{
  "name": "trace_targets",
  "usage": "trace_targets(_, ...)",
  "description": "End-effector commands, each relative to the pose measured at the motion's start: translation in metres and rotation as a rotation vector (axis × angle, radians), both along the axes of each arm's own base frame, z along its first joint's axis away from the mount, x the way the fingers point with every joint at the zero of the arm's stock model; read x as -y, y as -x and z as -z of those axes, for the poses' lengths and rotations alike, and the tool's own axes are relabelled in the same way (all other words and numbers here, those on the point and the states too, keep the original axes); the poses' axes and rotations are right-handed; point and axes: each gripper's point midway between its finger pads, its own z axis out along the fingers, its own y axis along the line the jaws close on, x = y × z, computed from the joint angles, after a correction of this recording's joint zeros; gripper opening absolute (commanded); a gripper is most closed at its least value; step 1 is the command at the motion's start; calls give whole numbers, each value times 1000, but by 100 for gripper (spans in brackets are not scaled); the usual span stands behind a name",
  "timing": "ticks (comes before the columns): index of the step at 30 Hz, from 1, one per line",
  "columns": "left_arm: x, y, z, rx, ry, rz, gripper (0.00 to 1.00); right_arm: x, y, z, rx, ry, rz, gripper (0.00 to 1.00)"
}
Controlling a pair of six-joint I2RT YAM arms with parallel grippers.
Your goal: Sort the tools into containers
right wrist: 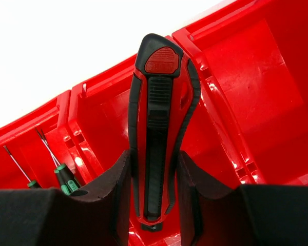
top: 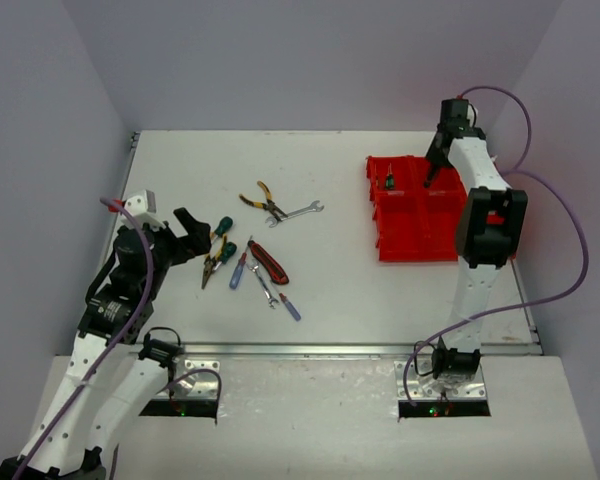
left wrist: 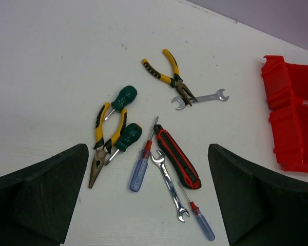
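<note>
Sorting is partway done: over the table's [top: 380, 310] near-left part the left gripper [top: 193, 232] hangs empty, fingers spread wide, above loose pliers [left wrist: 108, 136], wrenches [left wrist: 169, 184] and screwdrivers [left wrist: 139, 171]. Toward the far-right corner the right gripper's [right wrist: 154, 205] fingers clamp a red-black knife [right wrist: 161, 102] over the red bin [top: 420, 225], seemingly above a divider [right wrist: 195, 56]. The next move probably calls for centring over one compartment, then letting go. No writing is legible.
</note>
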Motion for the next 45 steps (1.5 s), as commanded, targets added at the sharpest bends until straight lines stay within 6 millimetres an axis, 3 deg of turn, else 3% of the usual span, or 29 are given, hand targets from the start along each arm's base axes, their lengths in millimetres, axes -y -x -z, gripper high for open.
trace_targets(1, 5, -5, -16, 56, 9, 21, 100, 15, -27, -36, 142, 29, 56, 0)
trace_targets(6, 5, -4, -18, 63, 11, 23, 100, 14, -23, -19, 113, -6, 49, 0)
trace_targets(15, 6, -3, -18, 65, 12, 27, 100, 8, -21, -31, 153, -30, 28, 2)
trace_targets(19, 5, -3, -18, 67, 12, 24, 100, 11, -24, -22, 124, -12, 21, 9)
trace_targets(22, 5, -3, -18, 64, 11, 25, 100, 13, -22, -17, 102, -4, 27, 24)
trace_targets(25, 6, -4, -18, 64, 11, 26, 100, 10, -18, -20, 104, -17, 26, 31)
trace_targets(27, 6, -4, -18, 63, 12, 28, 100, 7, -16, -29, 124, -33, 33, 64)
trace_targets(28, 6, -3, -18, 64, 12, 30, 100, 7, -15, -34, 127, -39, 38, 75)
trace_targets(34, 7, -3, -19, 70, 14, 33, 100, -8, -17, -76, 205, -93, 10, 90)
trace_targets(38, 6, -2, -21, 77, 15, 30, 100, -55, -19, -110, 237, -158, -150, 99)
trace_targets(40, 5, -2, -22, 82, 15, 28, 100, -96, -13, -119, 228, -191, -278, 99)
trace_targets(41, 4, -1, -23, 83, 15, 23, 100, -130, -6, -119, 214, -197, -356, 99)
trace_targets(42, 3, -1, -22, 82, 15, 18, 100, -144, 1, -120, 209, -205, -410, 99)
trace_targets(43, 1, -1, -23, 85, 14, 6, 100, -179, 14, -130, 218, -209, -528, 99)
trace_targets(45, -5, 1, -25, 90, 12, -30, 100, -242, 46, -123, 183, -184, -707, 98)
